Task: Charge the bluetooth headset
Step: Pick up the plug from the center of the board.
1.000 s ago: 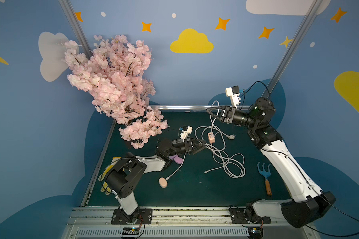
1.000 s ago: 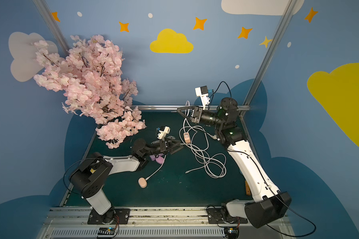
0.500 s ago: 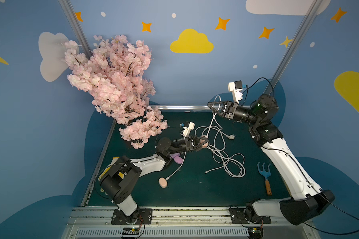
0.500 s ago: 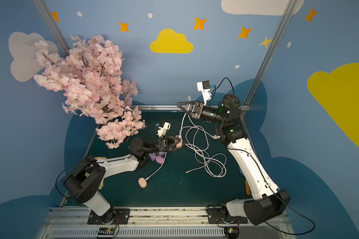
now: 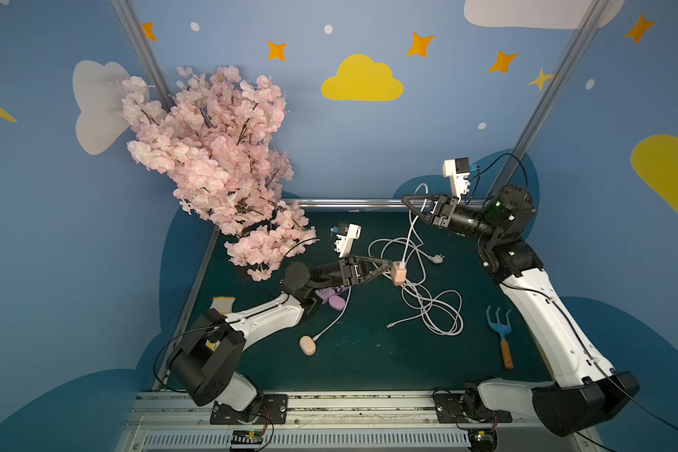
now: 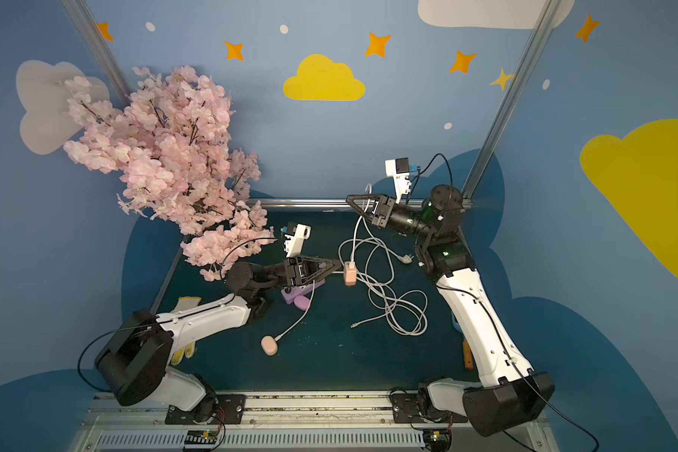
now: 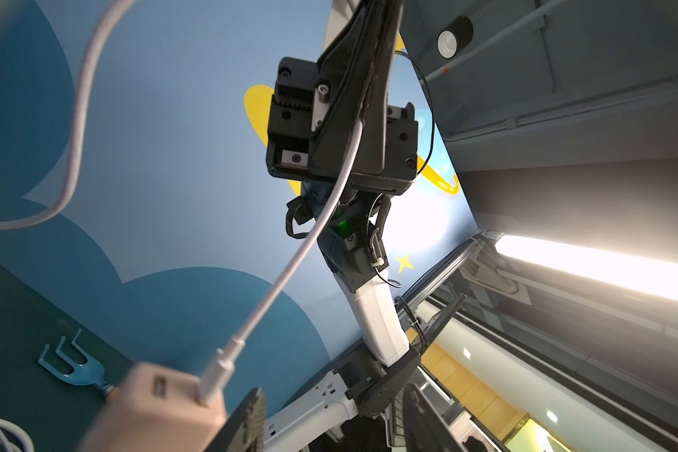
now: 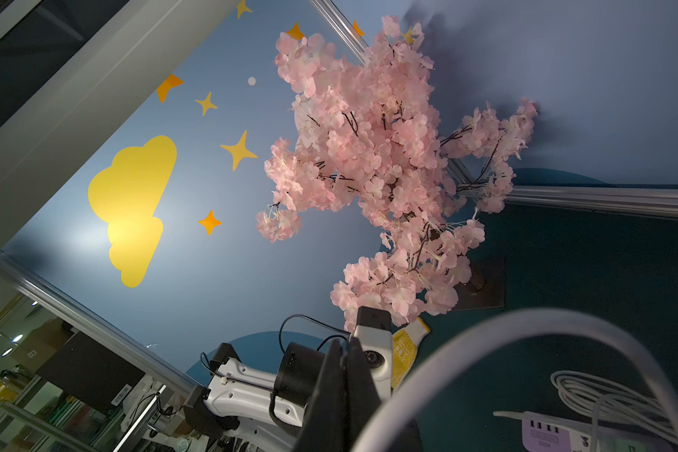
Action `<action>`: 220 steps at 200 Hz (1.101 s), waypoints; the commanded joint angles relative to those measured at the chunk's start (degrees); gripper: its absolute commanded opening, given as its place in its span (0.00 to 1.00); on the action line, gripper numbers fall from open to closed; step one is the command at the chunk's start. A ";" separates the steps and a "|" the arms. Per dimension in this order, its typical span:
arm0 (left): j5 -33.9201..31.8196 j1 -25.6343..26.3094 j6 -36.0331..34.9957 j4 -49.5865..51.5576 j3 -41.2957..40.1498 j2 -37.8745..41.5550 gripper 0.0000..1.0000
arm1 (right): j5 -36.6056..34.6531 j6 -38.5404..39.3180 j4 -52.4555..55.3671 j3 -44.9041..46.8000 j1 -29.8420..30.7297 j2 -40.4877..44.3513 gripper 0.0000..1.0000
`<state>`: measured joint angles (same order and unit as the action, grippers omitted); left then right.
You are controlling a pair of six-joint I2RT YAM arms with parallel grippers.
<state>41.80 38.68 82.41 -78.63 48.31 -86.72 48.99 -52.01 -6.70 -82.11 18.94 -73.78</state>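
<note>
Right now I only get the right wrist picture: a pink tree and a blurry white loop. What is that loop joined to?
Observer: The white cable runs down from the right fingers, which are shut on it, into a peach charger block.
Operator: Is anything else near that block?
Observer: The left fingers stand apart with their tips at the block. Whether they grip it I can't tell.
Operator: And beyond the heap of cable?
Observer: A blue hand fork lies untouched on the green mat.
</note>
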 commanded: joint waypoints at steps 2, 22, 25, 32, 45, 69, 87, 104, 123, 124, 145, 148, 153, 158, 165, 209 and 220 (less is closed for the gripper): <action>0.56 0.00 -0.45 -1.44 -0.46 -1.68 0.86 | 0.21 -1.53 -3.41 -1.37 0.13 0.08 0.00; 0.32 -0.13 -0.60 -1.44 -0.43 -4.23 0.99 | 0.32 -0.11 -0.97 -3.62 0.31 -0.16 0.00; 0.30 -0.20 -0.54 -1.44 -0.42 -4.88 1.00 | 0.31 0.15 -0.61 -3.82 0.31 -0.14 0.00; 0.27 -0.27 -0.10 -1.55 -0.16 -6.09 1.00 | 0.19 0.68 0.14 -4.70 0.31 -0.23 0.00; 0.30 -0.35 0.79 -1.61 0.67 -8.27 1.00 | -0.02 1.20 1.02 -6.11 0.37 -0.54 0.00; -0.01 -0.43 1.94 -1.53 2.69 -10.64 1.00 | 0.19 0.62 0.48 -8.01 1.17 -1.36 0.00; -0.32 -0.33 2.61 -1.55 3.92 -10.52 1.00 | 0.23 0.50 -0.09 -8.46 2.18 -1.55 0.00; -0.60 -0.19 3.58 -1.55 4.78 -9.09 1.00 | 0.09 0.92 -0.16 -7.57 2.42 -1.01 0.00; -0.08 0.08 4.19 -1.58 6.45 -6.98 1.00 | -0.63 1.62 0.06 -5.85 2.33 -0.17 0.00; -0.07 0.13 4.26 -1.55 6.58 -6.89 1.00 | -0.68 1.63 0.04 -5.82 2.29 -0.16 0.00; 0.29 0.22 5.17 -1.60 7.91 -5.45 1.00 | -0.92 1.56 -0.26 -5.24 2.11 -0.20 0.00; 0.23 0.19 5.26 -1.59 7.98 -5.35 1.00 | -0.82 1.36 -0.32 -5.20 2.13 -0.22 0.00; 0.38 0.27 5.26 -1.53 8.02 -5.10 1.00 | -0.83 1.09 -0.67 -5.21 2.15 -0.31 0.00; 0.39 0.33 5.23 -1.58 7.98 -5.03 1.00 | -0.75 0.81 -1.00 -5.29 2.15 -0.43 0.00; 0.39 0.42 5.28 -1.53 7.78 -4.80 1.00 | -0.74 0.53 -1.25 -5.40 2.22 -0.49 0.00; 0.10 0.75 5.41 -1.55 6.53 -5.47 1.00 | -1.05 0.64 -0.52 -7.47 2.41 -1.23 0.00; 0.34 0.95 5.56 -1.59 6.66 -6.19 1.00 | -1.22 0.51 -0.68 -7.66 2.47 -1.49 0.00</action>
<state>41.63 39.20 87.70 -78.04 54.65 -92.23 48.42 -51.62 -5.74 -87.74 21.12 -74.89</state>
